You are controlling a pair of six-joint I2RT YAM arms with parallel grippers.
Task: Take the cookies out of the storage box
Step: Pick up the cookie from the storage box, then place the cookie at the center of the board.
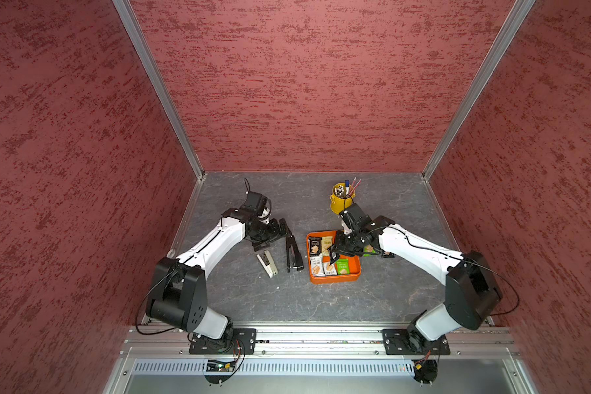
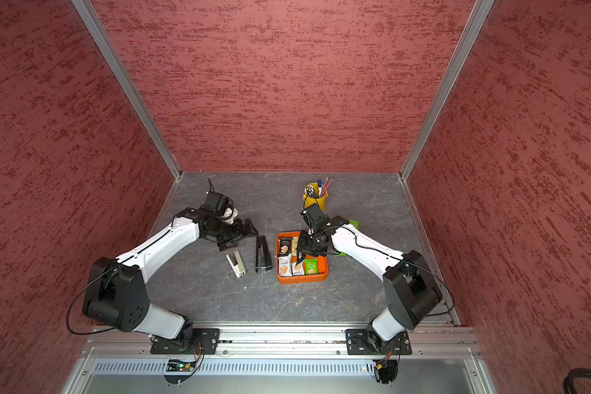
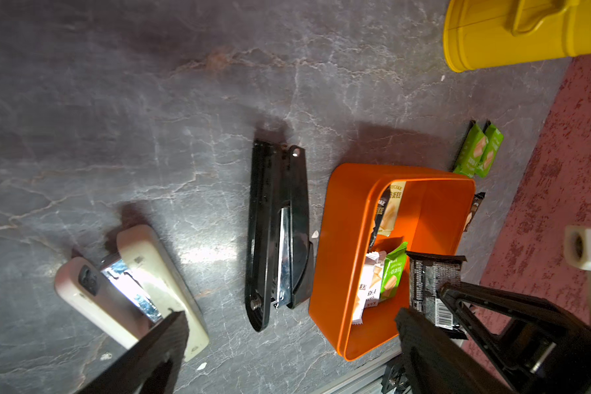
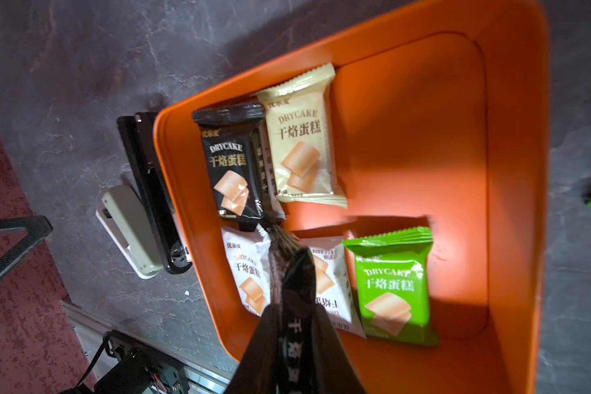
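Right of centre in a top view, the right gripper point(image 1: 332, 255) is clenched on a black cookie packet point(image 4: 292, 273). The packet's long axis runs out from the jaws, down toward the orange storage box point(image 1: 335, 279). More cookie packets point(image 4: 393, 290), black, cream, white and green, lie flat inside. Left of the box lie a black stapler point(image 1: 294, 254) and a beige stapler point(image 1: 267, 264). Just above them in the frame, the left gripper point(image 1: 284, 228) stands wide open and empty.

The storage box point(image 4: 423, 136) is orange, the cookies point(image 4: 393, 290) black, cream, white, green.
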